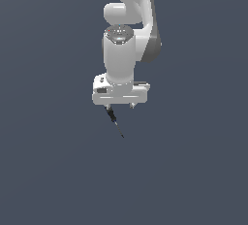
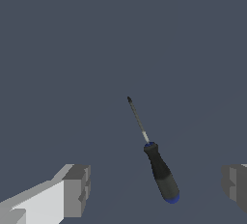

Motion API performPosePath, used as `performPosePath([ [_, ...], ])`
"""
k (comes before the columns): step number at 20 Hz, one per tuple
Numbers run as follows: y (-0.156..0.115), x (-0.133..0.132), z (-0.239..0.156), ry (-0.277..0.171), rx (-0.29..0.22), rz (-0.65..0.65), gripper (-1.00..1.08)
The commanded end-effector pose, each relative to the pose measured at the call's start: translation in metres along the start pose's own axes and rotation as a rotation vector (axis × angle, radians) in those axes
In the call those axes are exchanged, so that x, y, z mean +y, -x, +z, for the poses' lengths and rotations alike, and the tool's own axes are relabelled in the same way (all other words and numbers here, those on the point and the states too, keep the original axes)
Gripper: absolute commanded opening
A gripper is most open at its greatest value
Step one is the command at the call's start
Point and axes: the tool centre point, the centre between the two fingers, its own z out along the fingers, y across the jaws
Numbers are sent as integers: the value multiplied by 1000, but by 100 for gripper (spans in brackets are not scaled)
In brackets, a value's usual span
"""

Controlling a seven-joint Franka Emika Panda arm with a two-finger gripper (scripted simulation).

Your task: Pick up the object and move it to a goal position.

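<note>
A: What's the surface and room like?

B: Flat, uniform dark blue-grey everywhere. No seams, edges or walls showing in either view. Matte, no texture.

A: And the object?

B: Wrist view shows it's a screwdriver (image 2: 153, 155): thin grey metal shaft tapering to a dark tip, chunky black handle with a blue collar by the shaft and a blue cap at the butt end. Handle is rounded and slightly waisted.

A: Where is it?

B: In the exterior view the screwdriver (image 1: 115, 123) reads as a thin dark sliver slanting down toward the exterior view's right, handle end right under the gripper (image 1: 120, 105), tip pointing away. Can't tell whether it lies on the surface.

A: Jaws?

B: Spread wide. In the wrist view the fingers (image 2: 76, 190) are blocky, grey-padded, on white bodies, far apart at either side of the gripper (image 2: 154, 187). The handle sits between them, touching neither.

A: Arm?

B: Smooth glossy white shells, grey joint bands, hanging straight down from above.
</note>
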Motion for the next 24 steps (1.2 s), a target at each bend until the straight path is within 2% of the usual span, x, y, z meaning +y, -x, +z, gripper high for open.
performPosePath([
  [1,0,0,0,0,0,0,100],
  [14,4,7,-13,2,-12,10,100],
  [24,8,13,12,1,-15,-66,100],
])
